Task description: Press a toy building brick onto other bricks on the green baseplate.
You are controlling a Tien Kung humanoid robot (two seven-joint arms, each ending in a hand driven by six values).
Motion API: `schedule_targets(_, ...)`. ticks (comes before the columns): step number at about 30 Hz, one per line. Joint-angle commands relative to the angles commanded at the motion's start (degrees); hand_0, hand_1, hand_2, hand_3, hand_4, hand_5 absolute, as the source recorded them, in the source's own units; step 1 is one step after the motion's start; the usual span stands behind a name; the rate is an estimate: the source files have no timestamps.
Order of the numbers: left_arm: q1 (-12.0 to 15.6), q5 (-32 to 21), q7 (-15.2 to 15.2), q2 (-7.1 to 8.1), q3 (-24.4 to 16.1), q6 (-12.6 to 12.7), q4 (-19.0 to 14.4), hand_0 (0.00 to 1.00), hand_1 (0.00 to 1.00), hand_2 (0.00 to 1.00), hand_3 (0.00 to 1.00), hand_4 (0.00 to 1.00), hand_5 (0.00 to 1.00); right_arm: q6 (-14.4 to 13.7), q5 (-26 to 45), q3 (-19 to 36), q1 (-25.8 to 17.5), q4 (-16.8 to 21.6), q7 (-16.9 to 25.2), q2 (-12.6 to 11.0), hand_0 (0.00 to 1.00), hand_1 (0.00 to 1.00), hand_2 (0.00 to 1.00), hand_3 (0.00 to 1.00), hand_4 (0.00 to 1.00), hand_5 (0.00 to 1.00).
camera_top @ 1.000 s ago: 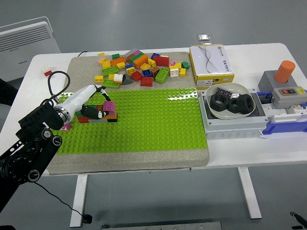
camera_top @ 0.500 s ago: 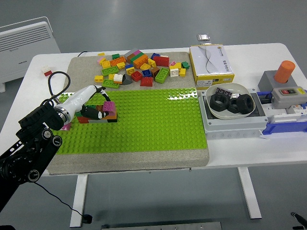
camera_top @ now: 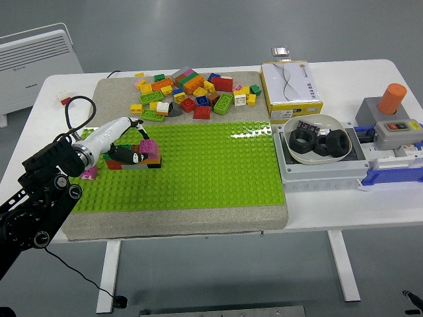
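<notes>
Since the earlier frame the left arm has drawn slightly back toward the left edge, while its hand (camera_top: 132,150) stays at the small brick stack (camera_top: 147,154) on the baseplate's (camera_top: 211,168) left part; its dark fingers rest against the stack, but I cannot tell if they grasp a brick. The studded, glossy green baseplate lies on a grey mat (camera_top: 178,221) on the white table (camera_top: 344,205), with a loose pile (camera_top: 192,92) of plastic bricks behind it.

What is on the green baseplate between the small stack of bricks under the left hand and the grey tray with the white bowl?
Nothing: in the head view the green baseplate is bare studs from the brick stack to the grey tray.
</notes>
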Motion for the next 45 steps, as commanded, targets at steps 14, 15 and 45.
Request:
schedule_targets(14, -1.1, -0.2, 0.2, 0.42, 1.7, -0.4, -0.1, 0.942, 0.957, 0.925, 0.548, 0.528, 0.002, 0.2, 0.0, 0.0, 0.2, 0.4, -0.3, -0.2, 0.673, 0.623, 0.668, 0.688, 0.734, 0.908)
schedule_targets(15, -1.1, -0.2, 0.3, 0.4, 1.8, -0.4, -0.1, 0.941, 0.957, 0.926, 0.549, 0.529, 0.002, 0.2, 0.0, 0.0, 0.2, 0.4, -0.3, -0.2, 0.673, 0.621, 0.667, 0.688, 0.734, 0.91)
schedule_targets(45, -1.4, -0.6, 0.9, 0.29, 1.5, -1.5, 0.1, 0.94, 0.957, 0.927, 0.56, 0.533, 0.002, 0.2, 0.0, 0.0, 0.1, 0.6, -0.6, -0.3, 0.675, 0.622, 0.666, 0.688, 0.733, 0.906)
